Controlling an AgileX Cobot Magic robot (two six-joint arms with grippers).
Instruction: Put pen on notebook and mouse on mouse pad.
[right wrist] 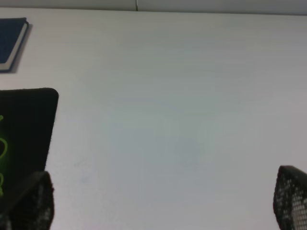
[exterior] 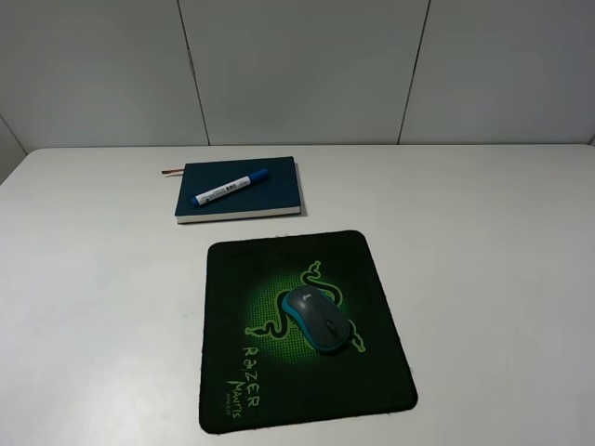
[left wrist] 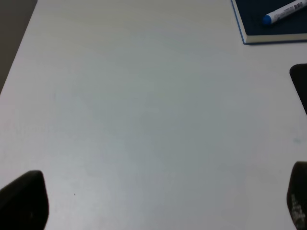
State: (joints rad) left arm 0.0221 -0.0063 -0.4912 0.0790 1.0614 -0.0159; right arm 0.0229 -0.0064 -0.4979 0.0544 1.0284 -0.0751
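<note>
The wide white bench (exterior: 483, 279) carries everything. On it lies the large black rectangular mouse pad (exterior: 232, 372) with green snake emblem, and the small oval grey-and-teal mouse (exterior: 316, 319) rests at its middle. Behind it sits the closed dark teal notebook (exterior: 279, 190), with the short white blue-capped pen (exterior: 231, 189) lying slantwise across its cover. Both placements look done. Both arms' jaws stand wide apart over bare bench, holding nothing; the left pair is nearer the pen.
</note>
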